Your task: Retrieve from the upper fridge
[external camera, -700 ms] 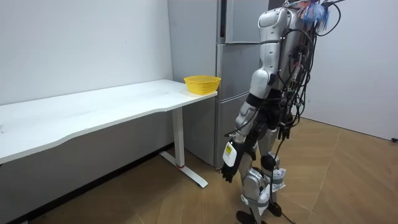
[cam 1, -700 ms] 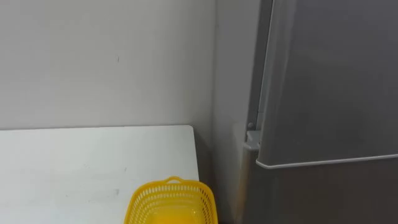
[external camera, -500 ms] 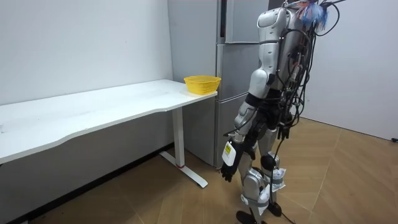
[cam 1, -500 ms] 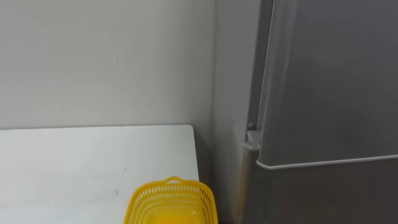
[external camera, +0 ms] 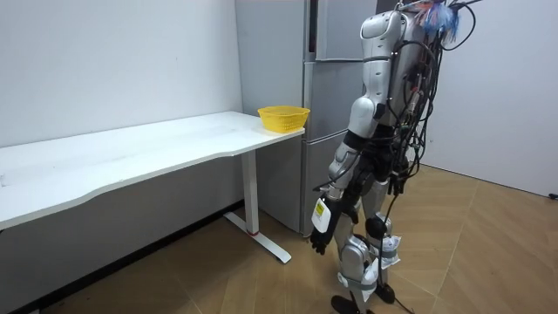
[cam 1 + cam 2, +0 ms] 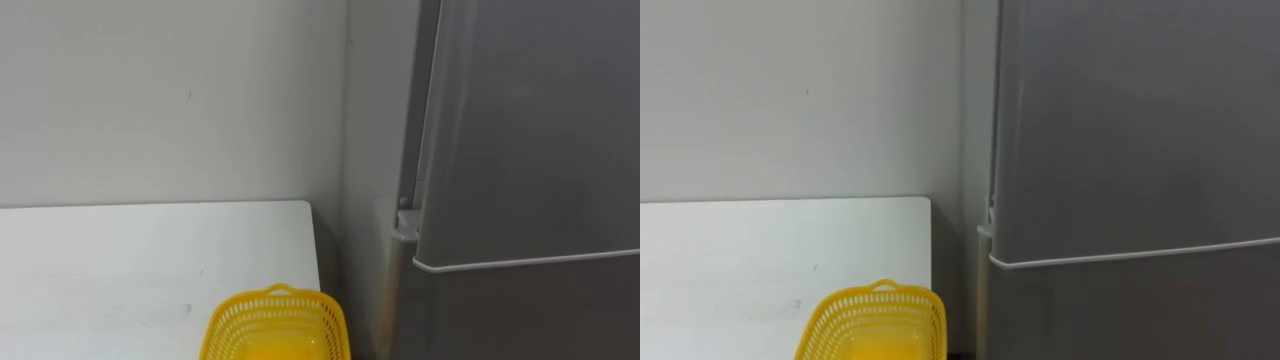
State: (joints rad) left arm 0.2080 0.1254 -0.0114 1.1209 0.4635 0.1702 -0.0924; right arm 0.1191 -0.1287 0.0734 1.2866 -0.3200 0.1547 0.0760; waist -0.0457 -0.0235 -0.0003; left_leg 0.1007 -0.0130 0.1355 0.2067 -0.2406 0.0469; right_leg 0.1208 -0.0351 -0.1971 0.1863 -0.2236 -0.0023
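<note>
Room view: the robot stood facing a tall grey metal fridge, whose upper door was closed. Its left hand hung beside the thigh, fingers slack and holding nothing, well apart from that door and at about 6 o'clock of it. The right hand hung behind the hip, open and empty. A round-cornered yellow plastic mesh basket sat on the long white table, at 9 o'clock of the robot.

Left eye view: the closed door lay at 3 o'clock, the basket at 7 o'clock.

Right eye view: likewise.
</note>
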